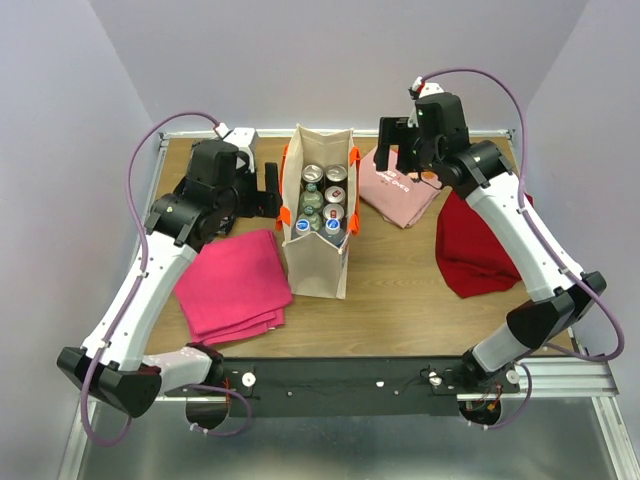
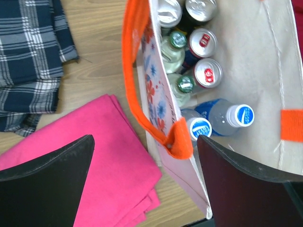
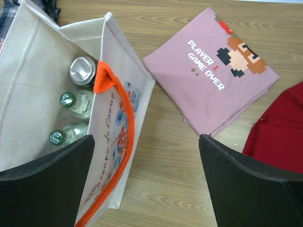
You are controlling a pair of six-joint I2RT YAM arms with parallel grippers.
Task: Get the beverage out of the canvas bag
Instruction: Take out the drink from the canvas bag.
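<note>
The beige canvas bag [image 1: 318, 250] with orange handles [image 2: 135, 90] stands upright mid-table, its mouth open. Inside stand several beverages: silver-topped cans [image 1: 313, 173], red-topped cans [image 2: 207, 73], green-capped glass bottles [image 3: 67, 100] and blue-capped plastic bottles [image 2: 241, 115]. My left gripper [image 1: 271, 192] hovers open at the bag's left rim; in the left wrist view [image 2: 144, 142] its jaws straddle the bag's near wall and handle end. My right gripper [image 1: 397, 150] hangs open just right of the bag, above the pale pink T-shirt, holding nothing.
A folded hot-pink cloth [image 1: 237, 285] lies left of the bag. A pale pink printed T-shirt [image 1: 400, 188] and a dark red cloth [image 1: 480, 245] lie on the right. A navy plaid cloth [image 2: 28, 61] sits at the back left.
</note>
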